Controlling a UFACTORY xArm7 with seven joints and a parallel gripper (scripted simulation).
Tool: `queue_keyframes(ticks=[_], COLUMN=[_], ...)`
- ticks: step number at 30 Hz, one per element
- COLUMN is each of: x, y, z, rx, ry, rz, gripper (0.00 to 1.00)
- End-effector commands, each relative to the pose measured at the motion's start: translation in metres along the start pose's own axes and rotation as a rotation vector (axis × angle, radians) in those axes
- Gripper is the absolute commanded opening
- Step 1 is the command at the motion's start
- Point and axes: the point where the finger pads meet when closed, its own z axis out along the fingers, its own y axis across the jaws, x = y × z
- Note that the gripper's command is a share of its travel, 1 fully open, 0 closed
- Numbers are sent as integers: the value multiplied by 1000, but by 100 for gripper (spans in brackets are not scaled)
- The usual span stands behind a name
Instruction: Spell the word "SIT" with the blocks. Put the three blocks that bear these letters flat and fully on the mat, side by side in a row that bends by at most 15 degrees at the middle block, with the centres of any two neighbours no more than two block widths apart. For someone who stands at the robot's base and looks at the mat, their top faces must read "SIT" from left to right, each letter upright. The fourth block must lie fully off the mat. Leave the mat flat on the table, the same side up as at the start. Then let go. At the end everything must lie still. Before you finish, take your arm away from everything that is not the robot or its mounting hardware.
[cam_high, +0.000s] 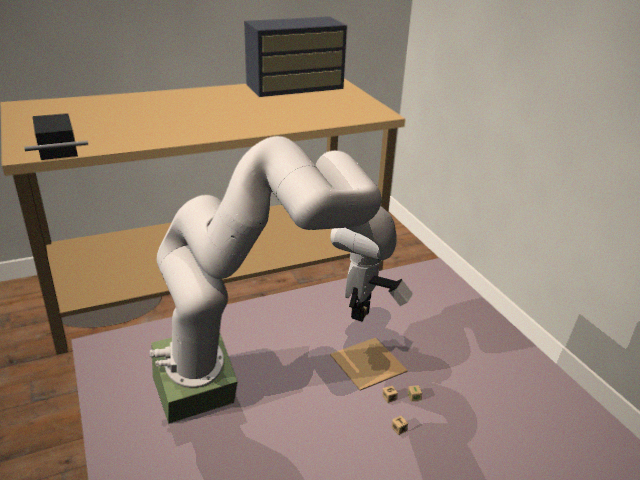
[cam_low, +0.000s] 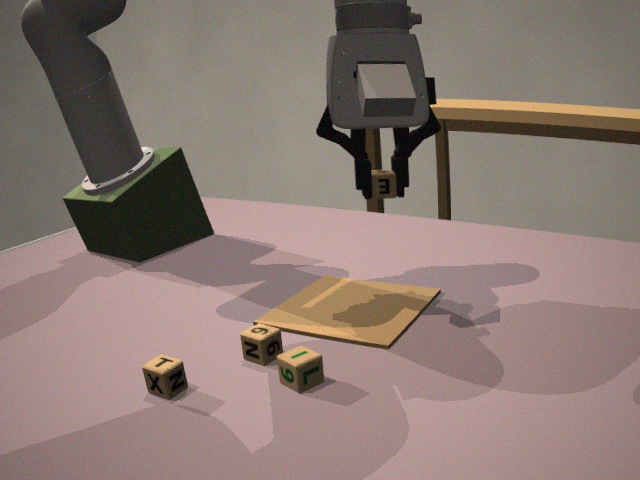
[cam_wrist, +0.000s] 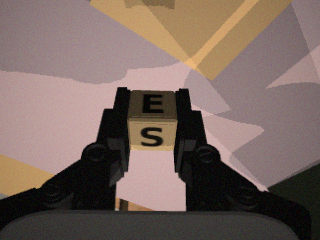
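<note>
My gripper (cam_high: 360, 312) (cam_low: 382, 189) (cam_wrist: 152, 106) points down, high above the table, shut on a wooden block (cam_low: 384, 184) (cam_wrist: 152, 136). The block's S faces the palm, upward; its E is on the side towards the wrist camera. The square tan mat (cam_high: 348, 364) (cam_low: 289, 316) (cam_wrist: 225, 45) lies flat, with no block on it. Off it, the I block (cam_high: 415, 393) (cam_low: 300, 369) has a green I on top. The T block (cam_high: 399, 425) (cam_low: 164, 377) shows T on top. The fourth block (cam_high: 389, 394) (cam_low: 261, 344) shows a 6 or 9 on top, close beside a mat corner.
The green pedestal (cam_high: 201, 400) (cam_low: 149, 209) carries the arm's base. A wooden workbench (cam_high: 180, 118) stands behind, with a drawer cabinet (cam_high: 302, 56) and a black object (cam_high: 54, 126) on it. A wall (cam_high: 516, 155) rises at the right in the top view.
</note>
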Motion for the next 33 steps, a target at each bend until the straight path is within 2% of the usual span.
queue_keyframes(ticks=[1,6,8,21,33], x=[3,5,7,13,18], y=[1,3,5,12,16], z=[-2,-2,-3,-4,-5], rx=[4,5,6,6,4], ry=[-7,-6,-4,5,12], rz=[-139,-210,-298,-597,-808], gripper=[21,21,21,21,21])
